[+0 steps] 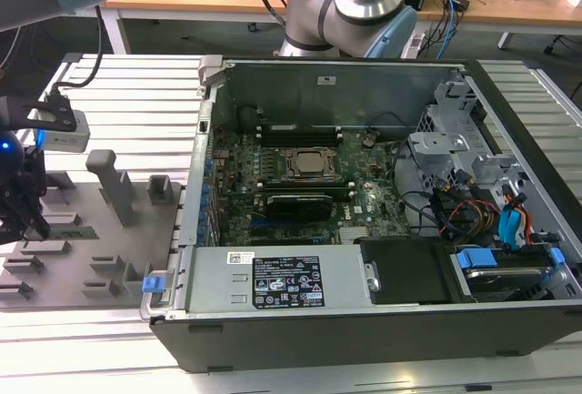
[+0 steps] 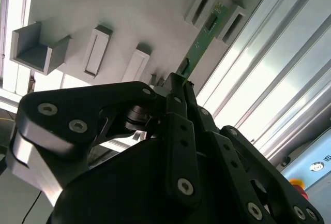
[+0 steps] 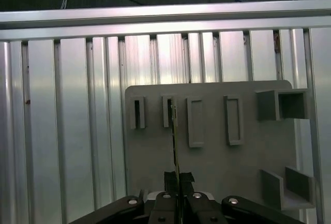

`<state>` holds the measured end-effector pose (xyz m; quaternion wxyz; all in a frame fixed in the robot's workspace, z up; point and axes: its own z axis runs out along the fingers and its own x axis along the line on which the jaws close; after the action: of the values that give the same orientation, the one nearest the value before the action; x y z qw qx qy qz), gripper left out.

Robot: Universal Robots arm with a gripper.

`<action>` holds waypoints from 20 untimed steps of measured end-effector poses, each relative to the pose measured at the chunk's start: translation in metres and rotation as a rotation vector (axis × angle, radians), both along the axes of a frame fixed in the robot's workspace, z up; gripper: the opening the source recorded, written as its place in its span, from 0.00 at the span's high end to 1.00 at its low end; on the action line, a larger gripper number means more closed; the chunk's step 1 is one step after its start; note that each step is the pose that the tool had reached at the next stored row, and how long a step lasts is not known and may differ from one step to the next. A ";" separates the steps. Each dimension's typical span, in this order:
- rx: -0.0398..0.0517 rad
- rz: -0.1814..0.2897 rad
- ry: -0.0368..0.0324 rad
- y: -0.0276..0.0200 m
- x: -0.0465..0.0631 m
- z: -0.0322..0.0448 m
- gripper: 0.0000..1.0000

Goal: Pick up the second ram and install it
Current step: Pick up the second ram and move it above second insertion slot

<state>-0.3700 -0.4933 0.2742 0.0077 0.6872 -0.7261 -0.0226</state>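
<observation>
The second ram (image 2: 202,40) is a slim green stick held on edge above the grey tray (image 2: 129,12), its far end between two upright slotted blocks. In the first wrist view the second ram (image 3: 174,141) appears edge-on as a thin line running from a slot block back to my fingers. My gripper (image 2: 179,85) is shut on its near end, one dark finger (image 3: 169,178) on each side. In the exterior view the gripper (image 1: 22,217) hangs over the tray (image 1: 100,257) at that view's left, apart from the open computer case (image 1: 364,185).
The motherboard (image 1: 364,198) lies inside the case with the CPU socket (image 1: 305,165) in the middle and long memory slots on both sides of it. Taller grey blocks (image 1: 116,185) stand on the tray. Ribbed aluminium table (image 3: 67,120) surrounds the tray.
</observation>
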 end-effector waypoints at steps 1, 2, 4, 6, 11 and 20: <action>0.0000 0.000 -0.0001 0.0000 0.000 0.0007 0.86; -0.0001 0.000 0.0001 0.0000 0.000 0.0017 0.86; -0.0002 0.000 0.0001 0.0000 0.000 0.0034 0.86; -0.0002 0.000 0.0001 0.0000 0.000 0.0050 0.86; -0.0001 0.000 0.0000 0.0000 0.000 0.0093 0.86; -0.0001 0.000 0.0001 0.0000 0.000 0.0234 0.86</action>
<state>-0.3700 -0.4933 0.2976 0.0078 0.6872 -0.7261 -0.0226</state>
